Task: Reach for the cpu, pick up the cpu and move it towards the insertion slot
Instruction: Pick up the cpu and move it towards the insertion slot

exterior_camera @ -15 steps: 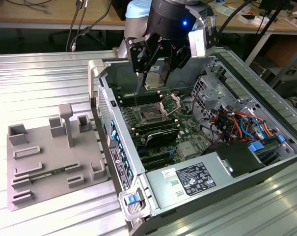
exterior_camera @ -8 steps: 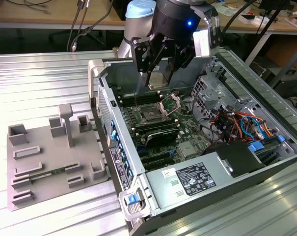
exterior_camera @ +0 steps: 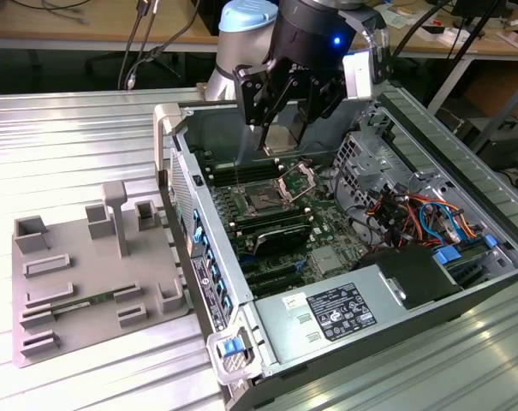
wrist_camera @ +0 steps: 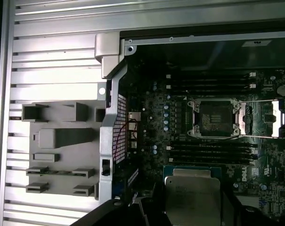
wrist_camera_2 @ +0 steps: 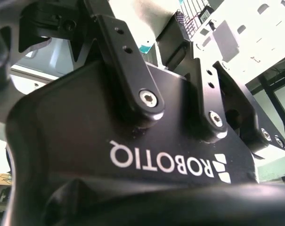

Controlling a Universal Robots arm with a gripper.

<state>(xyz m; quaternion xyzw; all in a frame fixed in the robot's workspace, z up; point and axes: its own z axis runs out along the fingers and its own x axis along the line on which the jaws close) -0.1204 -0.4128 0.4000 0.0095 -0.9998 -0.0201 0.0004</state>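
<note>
Already lifted, the flat square silvery-topped cpu (wrist_camera: 193,201) is pinched in the black gripper (exterior_camera: 286,135) above the open computer case, short of the dark metal-framed insertion slot (wrist_camera: 215,118).

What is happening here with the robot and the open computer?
A robot arm is working over an open computer case. Its pincer holds the cpu, a flat silvery chip, in the air above the green motherboard. In the first wrist view the cpu hangs to one side of the insertion slot, whose metal bracket is swung open. The chip is not yet in the slot. A grey tray lies beside the case.
</note>
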